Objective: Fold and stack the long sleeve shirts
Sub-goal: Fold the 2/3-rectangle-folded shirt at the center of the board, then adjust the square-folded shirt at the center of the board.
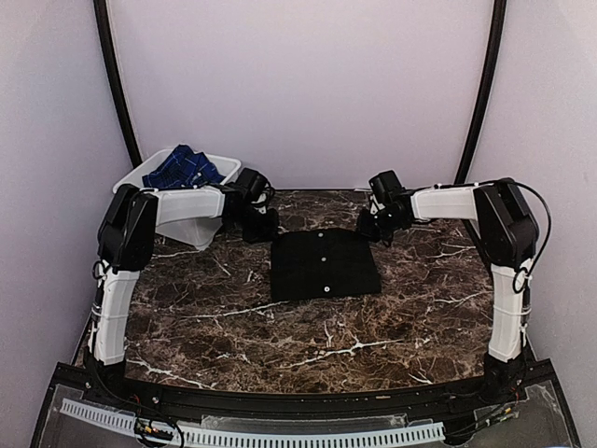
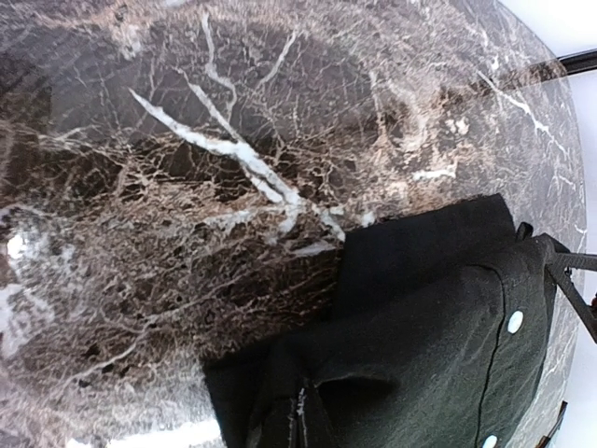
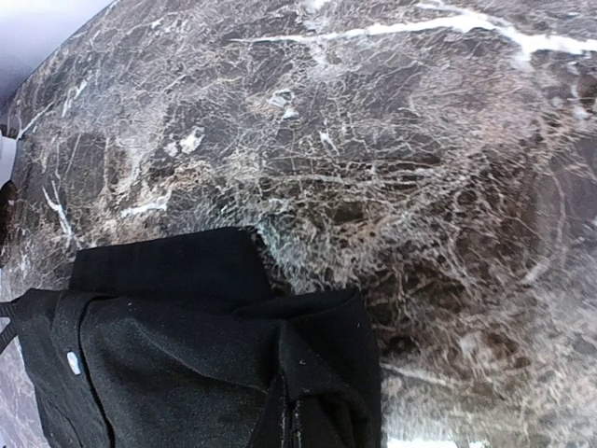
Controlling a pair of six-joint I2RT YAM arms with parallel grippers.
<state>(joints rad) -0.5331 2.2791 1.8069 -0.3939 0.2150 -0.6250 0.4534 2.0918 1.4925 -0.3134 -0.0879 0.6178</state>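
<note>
Black shirt [image 2: 429,327] lying folded flat.
Overhead alone is showing the checked shirt [image 1: 187,171]; my left gripper [image 1: 262,227] and right gripper [image 1: 371,227], both closed, are sitting at the black one's far corners.

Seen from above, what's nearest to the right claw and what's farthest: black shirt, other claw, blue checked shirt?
From the right gripper:
1. black shirt, right beside it.
2. left gripper, across the shirt, leftward.
3. blue checked shirt, in the white tub, far left.
</note>
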